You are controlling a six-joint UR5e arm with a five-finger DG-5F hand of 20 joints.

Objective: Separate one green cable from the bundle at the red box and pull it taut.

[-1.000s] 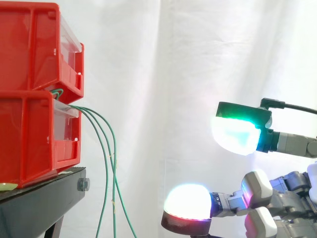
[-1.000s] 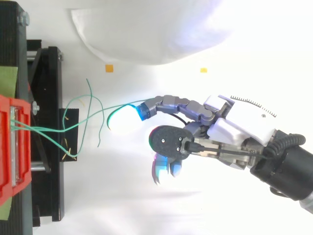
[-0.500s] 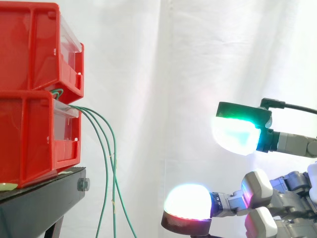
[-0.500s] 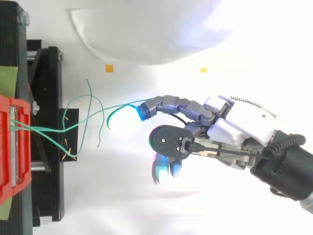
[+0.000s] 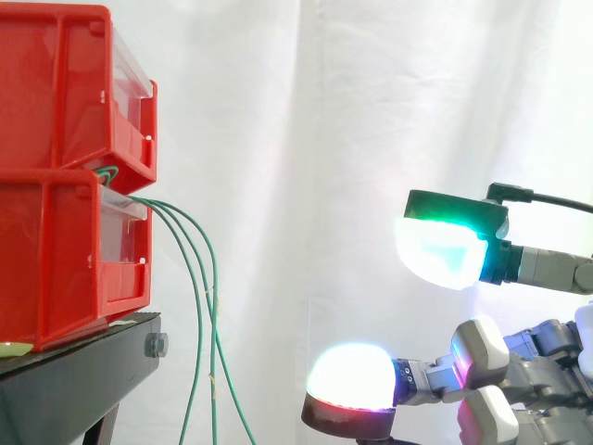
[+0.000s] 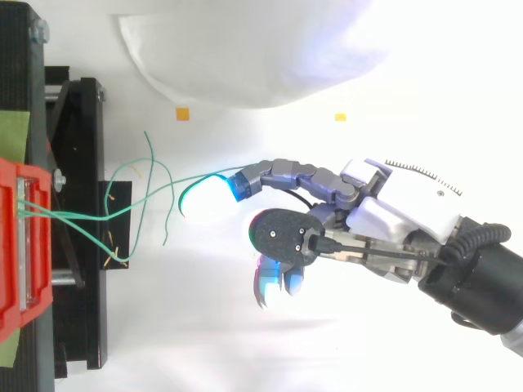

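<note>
Two stacked red bins (image 5: 65, 176) stand at the left on a black stand (image 5: 74, 380). Several thin green cables (image 5: 199, 306) come out between the bins and hang down slack in front of the stand. From above the green cables (image 6: 135, 204) fan out to the right of the red bin (image 6: 20, 245). My hand (image 6: 392, 204) reaches in from the right, open, with fingers stretched toward the cables and nothing held. In the side view my hand (image 5: 519, 371) stays well right of the cables, with a clear gap between them and its glowing fingertips (image 5: 350, 375).
A white curtain (image 5: 352, 111) hangs behind everything. The stand's black frame (image 6: 82, 245) juts out under the bins. Two small orange markers (image 6: 182, 113) lie on the white floor. Open room lies between the cables and my hand.
</note>
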